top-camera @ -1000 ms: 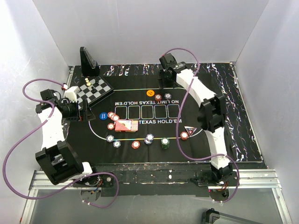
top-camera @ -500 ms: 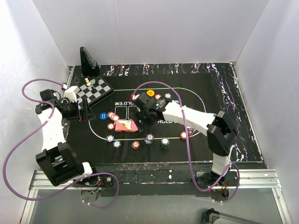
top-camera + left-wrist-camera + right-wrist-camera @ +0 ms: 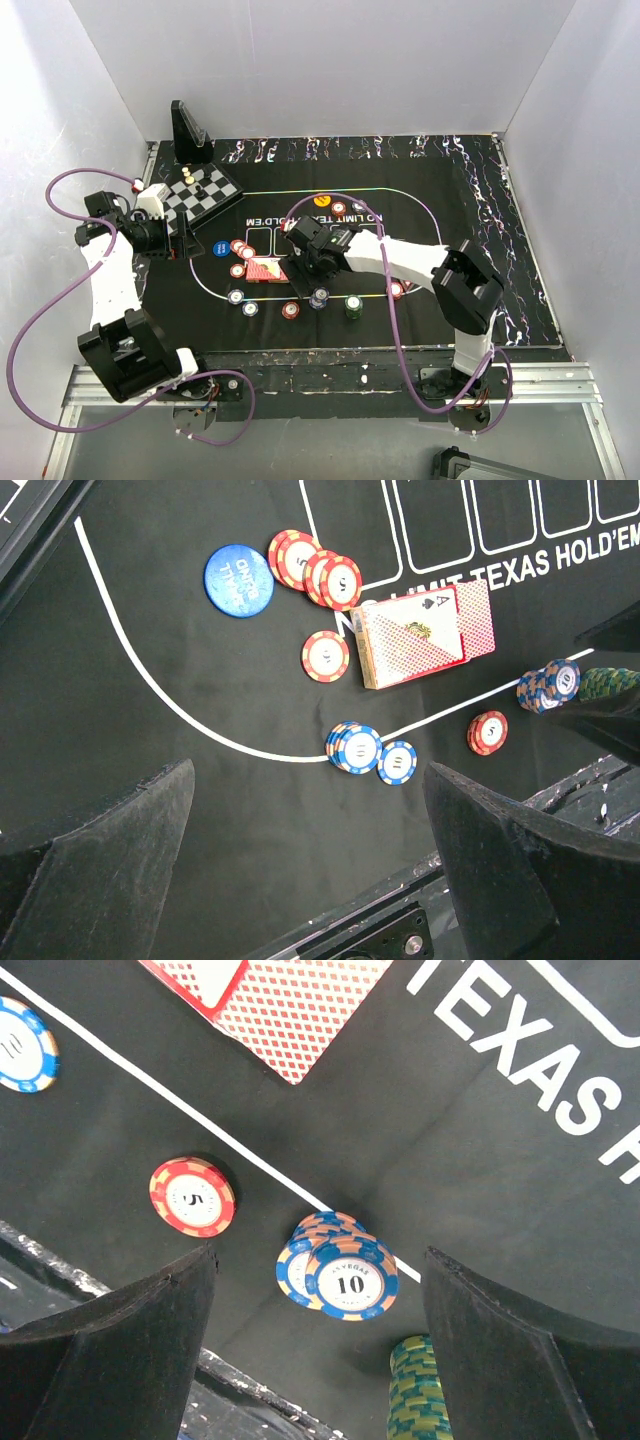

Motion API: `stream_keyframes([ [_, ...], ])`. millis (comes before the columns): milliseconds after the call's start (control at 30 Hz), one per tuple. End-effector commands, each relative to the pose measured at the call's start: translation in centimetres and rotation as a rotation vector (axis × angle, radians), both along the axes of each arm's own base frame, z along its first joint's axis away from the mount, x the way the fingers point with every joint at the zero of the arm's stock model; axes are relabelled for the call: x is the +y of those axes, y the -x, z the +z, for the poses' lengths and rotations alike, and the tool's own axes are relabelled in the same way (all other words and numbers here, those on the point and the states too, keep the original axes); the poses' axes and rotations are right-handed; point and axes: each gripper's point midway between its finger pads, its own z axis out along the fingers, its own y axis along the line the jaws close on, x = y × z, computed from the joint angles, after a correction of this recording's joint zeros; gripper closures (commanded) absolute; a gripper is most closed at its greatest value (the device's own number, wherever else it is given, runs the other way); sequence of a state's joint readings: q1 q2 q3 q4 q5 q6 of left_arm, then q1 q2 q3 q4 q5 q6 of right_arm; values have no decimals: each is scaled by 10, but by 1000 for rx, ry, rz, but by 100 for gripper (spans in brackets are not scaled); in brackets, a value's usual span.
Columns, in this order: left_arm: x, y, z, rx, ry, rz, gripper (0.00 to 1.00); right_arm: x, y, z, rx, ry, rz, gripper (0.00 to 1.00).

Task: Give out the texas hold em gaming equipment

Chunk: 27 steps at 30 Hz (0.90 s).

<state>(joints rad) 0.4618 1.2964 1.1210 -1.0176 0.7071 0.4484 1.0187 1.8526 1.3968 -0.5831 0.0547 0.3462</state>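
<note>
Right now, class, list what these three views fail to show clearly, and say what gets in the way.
- Right wrist: green chip stack cut by the bottom edge; playing cards by the top edge.
- Top view: chess pieces too small to identify; right arm hides some mat lettering.

Black playing mat (image 3: 180,680) is looking matt, cloth-like, non-reflective. Stacked chips (image 3: 345,1280) are showing smooth, slightly glossy plastic faces; cards (image 3: 420,635) are reading as smooth coated paper. On right gripper (image 3: 318,1255), pads (image 3: 110,1360) are looking matt black, grainy.
</note>
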Motion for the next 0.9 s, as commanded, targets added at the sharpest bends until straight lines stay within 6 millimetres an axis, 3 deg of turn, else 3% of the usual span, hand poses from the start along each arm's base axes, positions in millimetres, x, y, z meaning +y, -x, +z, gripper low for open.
stream_keyframes([
  [0,-6,2,13,-48,-2,-20,0,4,2,-18,7,4,-3,11],
  [300,-5,1,13,-53,-6,-18,0,0,5,-32,0,40,2,14],
  [600,-4,0,13,-51,-2,-13,0,-11,19,-47,-14,107,1,23],
  [867,-5,1,11,-50,-1,-13,0,-17,14,-46,-47,132,-26,33],
])
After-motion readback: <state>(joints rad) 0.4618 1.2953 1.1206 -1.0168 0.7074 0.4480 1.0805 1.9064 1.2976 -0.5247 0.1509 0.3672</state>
